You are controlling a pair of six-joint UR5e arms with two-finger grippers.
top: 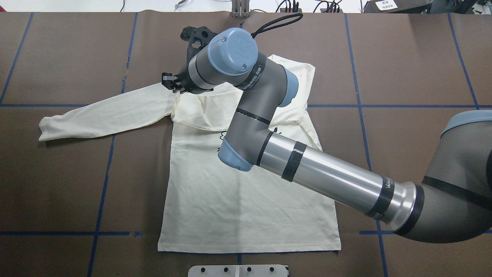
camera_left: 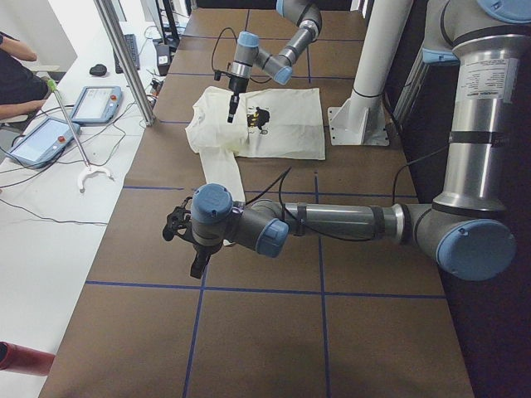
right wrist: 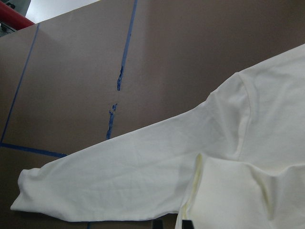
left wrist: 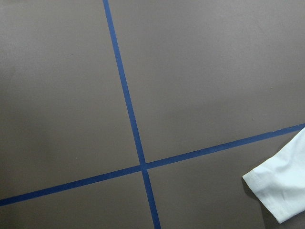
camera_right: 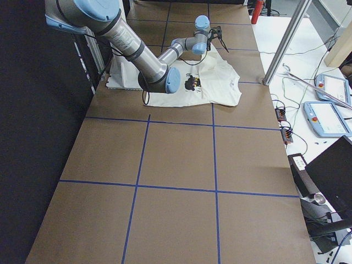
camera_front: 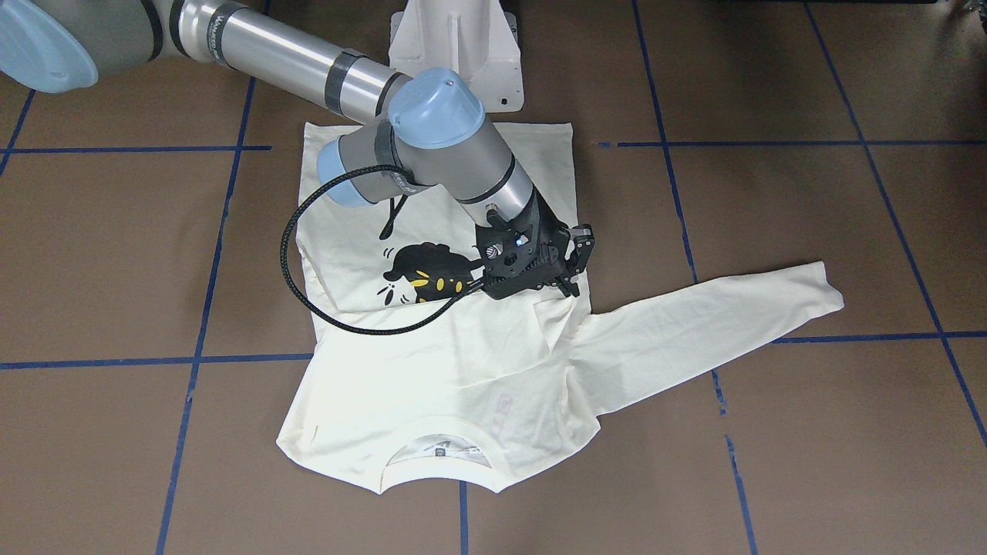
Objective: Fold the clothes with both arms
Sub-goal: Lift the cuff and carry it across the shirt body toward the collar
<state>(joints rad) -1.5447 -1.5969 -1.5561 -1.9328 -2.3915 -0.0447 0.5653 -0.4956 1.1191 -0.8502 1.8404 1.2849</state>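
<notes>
The cream-white shirt [camera_front: 463,362] lies flat on the brown table, its cat print [camera_front: 428,274] partly covered by a sleeve folded across the chest. Its other sleeve [top: 103,115] stretches straight out to the side. My right arm [top: 326,175] reaches across the shirt. My right gripper [camera_front: 578,264] hangs over the armpit of the outstretched sleeve, fingers nearly shut, holding nothing. My left gripper [camera_left: 184,245] shows only in the exterior left view, low over bare table near the sleeve's cuff [left wrist: 286,191]; whether it is open or shut I cannot tell.
Blue tape lines [top: 103,192] divide the table into squares. The white pedestal base [camera_front: 455,38] stands right behind the shirt's hem. Beyond the far table edge are control tablets [camera_left: 95,104], cables and a seated person [camera_left: 12,75].
</notes>
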